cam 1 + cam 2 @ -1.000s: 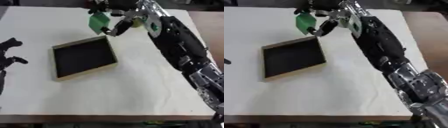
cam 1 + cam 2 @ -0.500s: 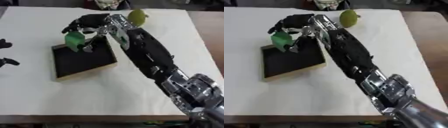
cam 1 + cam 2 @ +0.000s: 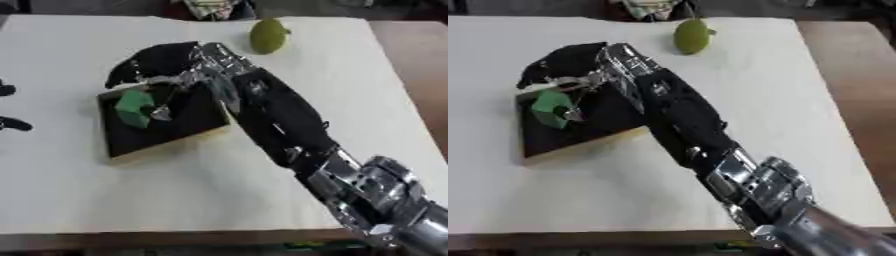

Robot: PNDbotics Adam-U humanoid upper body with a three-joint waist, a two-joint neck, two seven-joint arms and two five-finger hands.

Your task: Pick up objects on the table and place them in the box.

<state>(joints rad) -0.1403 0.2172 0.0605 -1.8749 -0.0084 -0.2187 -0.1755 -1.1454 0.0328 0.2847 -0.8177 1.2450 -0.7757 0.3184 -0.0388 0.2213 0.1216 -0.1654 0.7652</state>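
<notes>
**Green piece over the box, just released**

The green object point(image 3: 134, 107) sits inside the outline of the box point(image 3: 179, 138), over its dark floor toward the left wall. I cannot tell whether it already rests on the bottom or is still just above it. My right hand point(image 3: 162, 65) arches over it from the far side, palm down, and the fingers point(image 3: 160, 111) reach down to the piece; they are open now, so I judge it is just let go. I let it go well inside the rim so that it drops onto the floor and does not catch the light wooden edge.

The box lies askew on the counter point(image 3: 367, 80), one corner toward me. A yellow-green fruit point(image 3: 268, 36) stands well apart at the far edge, untouched; I take it as the next thing to fetch.

My left hand point(image 3: 10, 107) shows only as dark tips at the left border, so I cannot tell how it is set.
</notes>
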